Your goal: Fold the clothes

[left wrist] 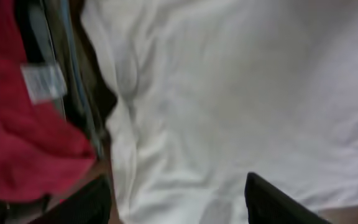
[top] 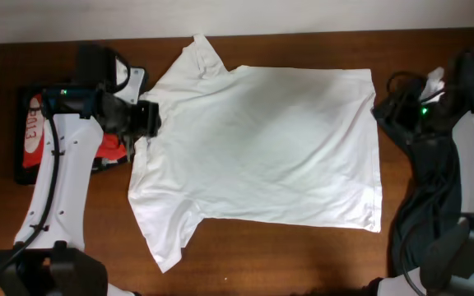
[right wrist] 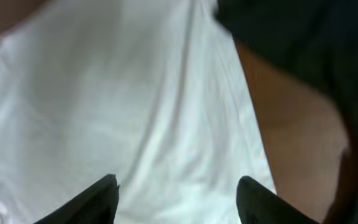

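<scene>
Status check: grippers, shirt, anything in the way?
Left gripper open at neckline; right gripper open over hem side. White T-shirt spread flat, unfolded. Red shirt left of neckline, not on it.

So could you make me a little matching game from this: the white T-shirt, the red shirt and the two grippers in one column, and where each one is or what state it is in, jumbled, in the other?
Things:
1. white T-shirt
2. red shirt
3. left gripper
4. right gripper

Place or state:
A. open, over the T-shirt's hem end
B. folded on a pile at the left end of the table
C. spread flat in the middle of the table
D. open, at the T-shirt's collar end, with red cloth beside it

Pairs: 1-C, 2-B, 3-D, 4-A
</scene>
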